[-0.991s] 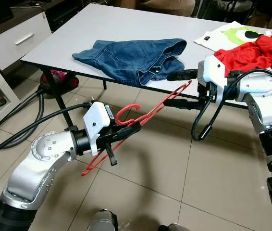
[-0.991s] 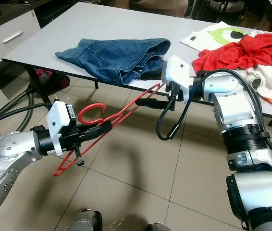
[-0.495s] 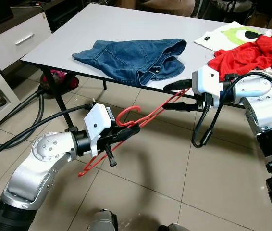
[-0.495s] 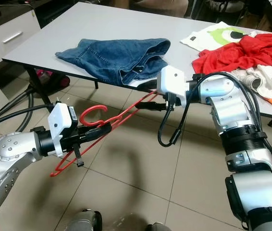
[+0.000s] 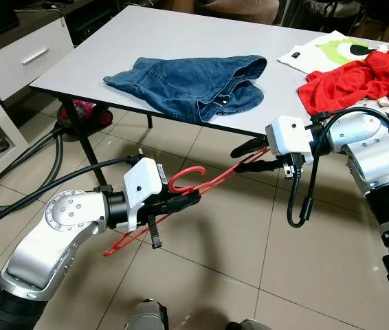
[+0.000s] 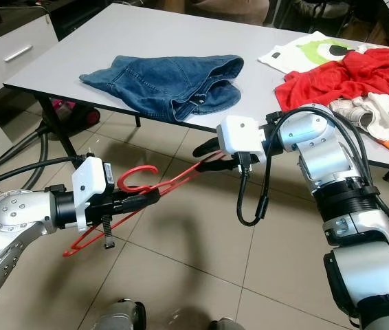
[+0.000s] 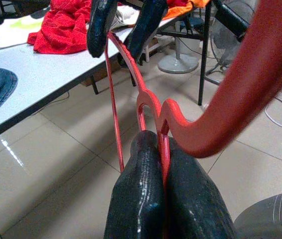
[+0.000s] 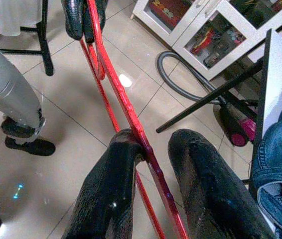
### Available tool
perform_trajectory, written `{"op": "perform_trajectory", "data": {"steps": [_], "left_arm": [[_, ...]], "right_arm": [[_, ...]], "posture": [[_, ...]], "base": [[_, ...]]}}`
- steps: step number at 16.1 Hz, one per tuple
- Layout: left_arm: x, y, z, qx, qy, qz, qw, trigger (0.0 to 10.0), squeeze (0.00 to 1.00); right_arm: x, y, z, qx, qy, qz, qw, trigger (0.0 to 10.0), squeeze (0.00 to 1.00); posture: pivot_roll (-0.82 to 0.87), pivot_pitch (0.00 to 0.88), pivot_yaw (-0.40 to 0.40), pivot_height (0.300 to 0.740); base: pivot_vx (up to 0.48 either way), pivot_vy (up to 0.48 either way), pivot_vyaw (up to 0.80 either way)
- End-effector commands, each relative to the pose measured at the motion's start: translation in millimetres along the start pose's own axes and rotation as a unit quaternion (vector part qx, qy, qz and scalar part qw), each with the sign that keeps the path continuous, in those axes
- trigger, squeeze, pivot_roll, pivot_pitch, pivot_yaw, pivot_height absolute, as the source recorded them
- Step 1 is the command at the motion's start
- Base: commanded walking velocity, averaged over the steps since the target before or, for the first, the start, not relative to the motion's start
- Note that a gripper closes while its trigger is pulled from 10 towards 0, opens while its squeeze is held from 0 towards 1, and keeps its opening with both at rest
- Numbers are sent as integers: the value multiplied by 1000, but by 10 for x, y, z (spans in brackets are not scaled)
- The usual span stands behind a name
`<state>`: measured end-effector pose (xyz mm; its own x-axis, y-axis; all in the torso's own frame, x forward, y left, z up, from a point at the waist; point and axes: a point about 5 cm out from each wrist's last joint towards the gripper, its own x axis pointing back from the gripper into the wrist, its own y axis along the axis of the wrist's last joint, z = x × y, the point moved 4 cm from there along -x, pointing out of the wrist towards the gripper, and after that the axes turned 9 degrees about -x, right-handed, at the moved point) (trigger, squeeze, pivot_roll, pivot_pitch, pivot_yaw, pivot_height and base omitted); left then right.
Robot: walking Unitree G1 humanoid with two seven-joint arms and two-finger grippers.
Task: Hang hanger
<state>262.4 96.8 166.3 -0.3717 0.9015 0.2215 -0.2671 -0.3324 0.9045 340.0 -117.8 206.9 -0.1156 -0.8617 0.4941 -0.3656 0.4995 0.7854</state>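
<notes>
A red plastic hanger (image 5: 212, 183) hangs in the air over the tiled floor, in front of the table. My left gripper (image 5: 183, 201) is shut on it just below the hook (image 7: 230, 84), which curls up beside the fingers. The hanger's far end runs between the spread fingers of my right gripper (image 5: 248, 157), which is open. In the right wrist view the hanger bar (image 8: 118, 92) leans against one of its fingers (image 8: 113, 164) and stands apart from the other. The left gripper (image 8: 83, 20) shows there pinching the hanger near its hook.
A white table (image 5: 98, 62) stands behind the hanger with blue jeans (image 5: 194, 82), a red garment (image 5: 359, 75) and a white T-shirt with a green print (image 5: 328, 47) on it. A drawer cabinet (image 5: 16, 58) and a grey hose (image 5: 50, 158) are at left.
Both arms have come down and the hanger now lies lower and flatter. My right gripper has dropped from the table's edge, still around the hanger's end.
</notes>
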Motion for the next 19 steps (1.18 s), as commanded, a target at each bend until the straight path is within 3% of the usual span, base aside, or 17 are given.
{"op": "perform_trajectory", "data": {"steps": [1, 4, 8, 9, 10, 14, 19], "left_arm": [[-23, 16, -30, -8, -14, 3, 1000, 10000, 0], [-21, 63, 7, -16, -17, 0, 1000, 10000, 0], [-20, 59, 10, -15, -16, -1, 1000, 10000, 0], [-22, 57, 9, -15, -15, -1, 1000, 10000, 0], [-27, 57, 5, -14, -15, -1, 1000, 10000, 0], [-34, 57, -1, -13, -16, -2, 1000, 10000, 0], [-47, 54, 2, -12, -12, -3, 1000, 10000, 0]], "right_arm": [[22, 53, -29, 18, 4, 6, 1000, 0, 0], [-75, 52, -4, 2, 2, -15, 1000, 0, 0], [-38, 124, -156, -17, -49, -50, 997, 0, 0], [-37, 110, -152, -24, -47, -46, 998, 392, 1000], [-36, 65, -111, -34, -31, -32, 998, 10000, 1000], [2, 54, -77, -26, -9, -18, 999, 10000, 1000], [88, 196, -125, -53, 3, -49, 997, 10000, 1000]], "posture": [[83, 66, 6, 740], [84, 76, 8, 740], [83, 80, 11, 740], [83, 82, 11, 740], [83, 83, 11, 740], [81, 86, 9, 740], [79, 89, 2, 740]], "base": [[0, 0, 0], [0, 0, 0], [0, 0, 0], [0, 0, 0], [0, 0, 0], [0, 0, 0], [0, 0, 0]]}}
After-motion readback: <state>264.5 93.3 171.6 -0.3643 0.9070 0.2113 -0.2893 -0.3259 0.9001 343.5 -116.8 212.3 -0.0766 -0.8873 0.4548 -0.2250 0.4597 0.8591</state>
